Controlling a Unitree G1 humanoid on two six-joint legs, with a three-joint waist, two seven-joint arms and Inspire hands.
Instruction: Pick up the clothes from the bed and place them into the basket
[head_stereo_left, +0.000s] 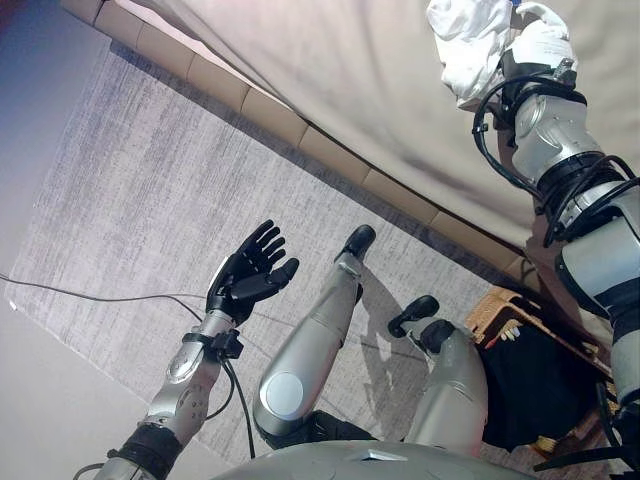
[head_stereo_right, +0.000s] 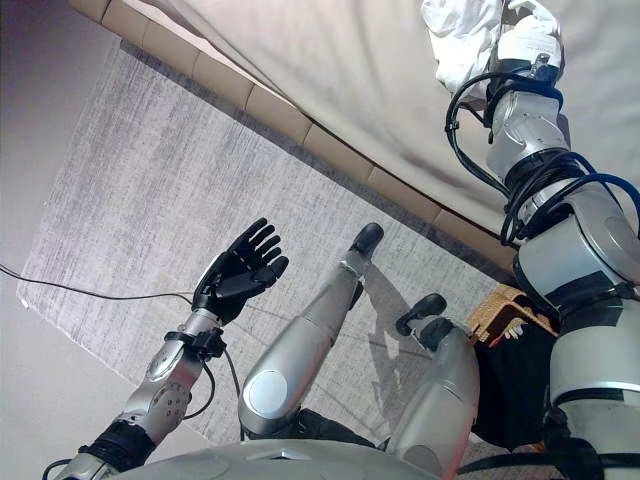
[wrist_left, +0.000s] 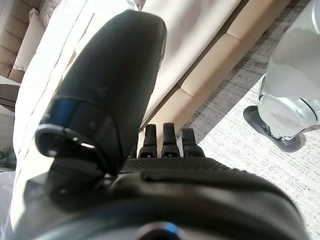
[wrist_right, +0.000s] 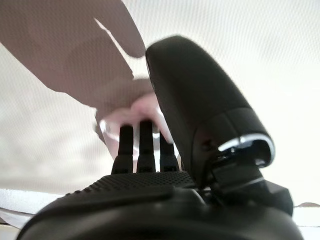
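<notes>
We reach our right robot hand (head_stereo_left: 540, 45) onto the bed (head_stereo_left: 340, 80), fingers into the white cloth (head_stereo_left: 465, 40), grip unclear; the left robot hand (head_stereo_left: 250, 275) idles open; basket (head_stereo_left: 495, 310) waits below.

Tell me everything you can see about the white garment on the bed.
The white garment is a crumpled, soft-looking piece of cloth, bunched in folds on the beige bed cover. The right hand reaches into it, fingers against the fabric; whether they have closed on it cannot be seen. It is far from the wicker basket on the floor.
</notes>
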